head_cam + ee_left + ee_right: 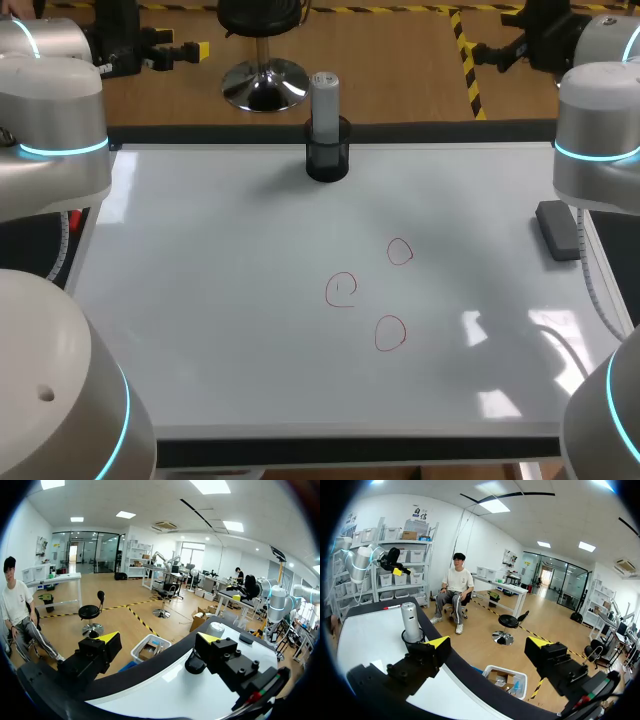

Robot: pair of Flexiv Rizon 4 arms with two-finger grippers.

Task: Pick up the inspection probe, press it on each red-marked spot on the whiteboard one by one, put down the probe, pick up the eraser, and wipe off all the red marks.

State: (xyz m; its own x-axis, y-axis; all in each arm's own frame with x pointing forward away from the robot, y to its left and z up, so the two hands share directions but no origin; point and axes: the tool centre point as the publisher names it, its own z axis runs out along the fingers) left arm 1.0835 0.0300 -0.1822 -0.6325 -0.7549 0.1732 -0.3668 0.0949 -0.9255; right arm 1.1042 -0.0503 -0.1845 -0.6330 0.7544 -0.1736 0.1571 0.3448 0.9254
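Step one, probe pickup, not begun. Both spread and empty: left claw [159,640], right claw [487,642]. The probe [410,621] stands upright in its black cup [328,152], ahead of the right claw, well apart. Next, likely: surround the probe's top, pinch, lift straight.

Brightly lit from overhead, glaring in white patches off the whiteboard [220,300]; softly shadowed; sharp, yet bowed at wrist-view edges.
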